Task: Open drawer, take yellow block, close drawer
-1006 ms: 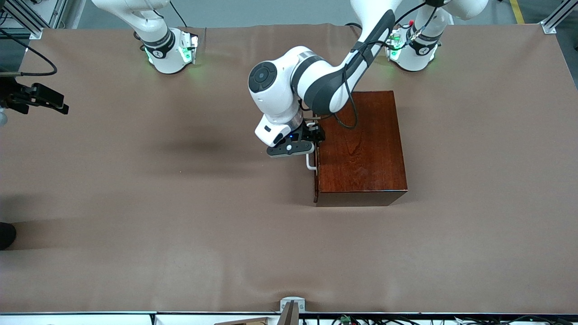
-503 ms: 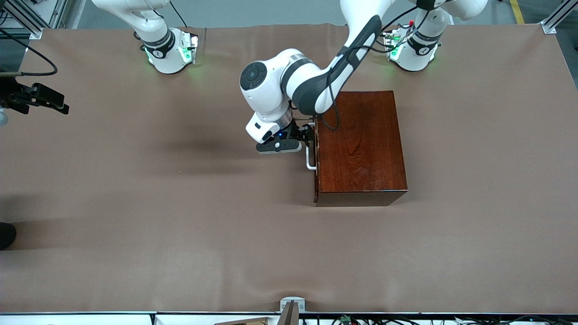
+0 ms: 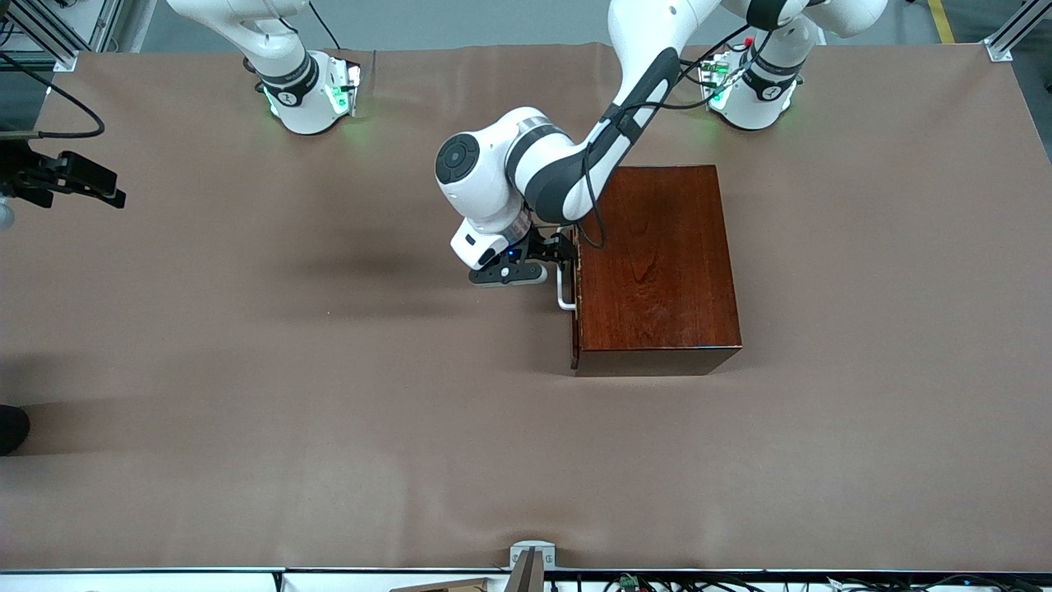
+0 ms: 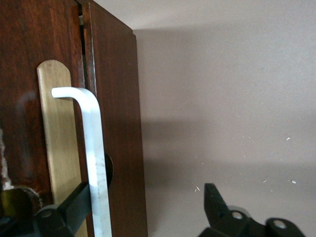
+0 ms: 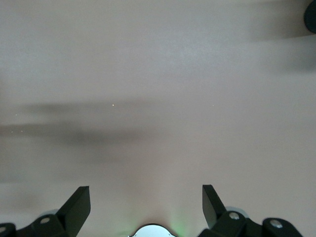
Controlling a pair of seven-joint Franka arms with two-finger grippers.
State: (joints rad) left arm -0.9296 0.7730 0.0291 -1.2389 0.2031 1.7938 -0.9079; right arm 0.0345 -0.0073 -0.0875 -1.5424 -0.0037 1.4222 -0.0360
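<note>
The dark reddish-brown wooden box (image 3: pixel 657 263) stands on the table toward the left arm's end. The drawer front (image 3: pixel 576 312) sits closed against the box and also shows in the left wrist view (image 4: pixel 116 123). Its white bar handle (image 3: pixel 564 289) is seen close up in the left wrist view (image 4: pixel 94 148). My left gripper (image 3: pixel 563 251) is in front of the drawer, open (image 4: pixel 147 190). One finger (image 4: pixel 74 202) lies against the handle and the other (image 4: pixel 212 197) is out over the table. The yellow block is hidden. My right gripper (image 5: pixel 145 195) waits, open and empty, over bare table.
A brown cloth (image 3: pixel 329 395) covers the whole table. My raised right gripper with its cable (image 3: pixel 70 177) shows at the table's edge at the right arm's end. A dark object (image 3: pixel 12 427) shows at that same edge, nearer the front camera.
My left hand has come down in front of the drawer, at the handle. The drawer has not moved.
</note>
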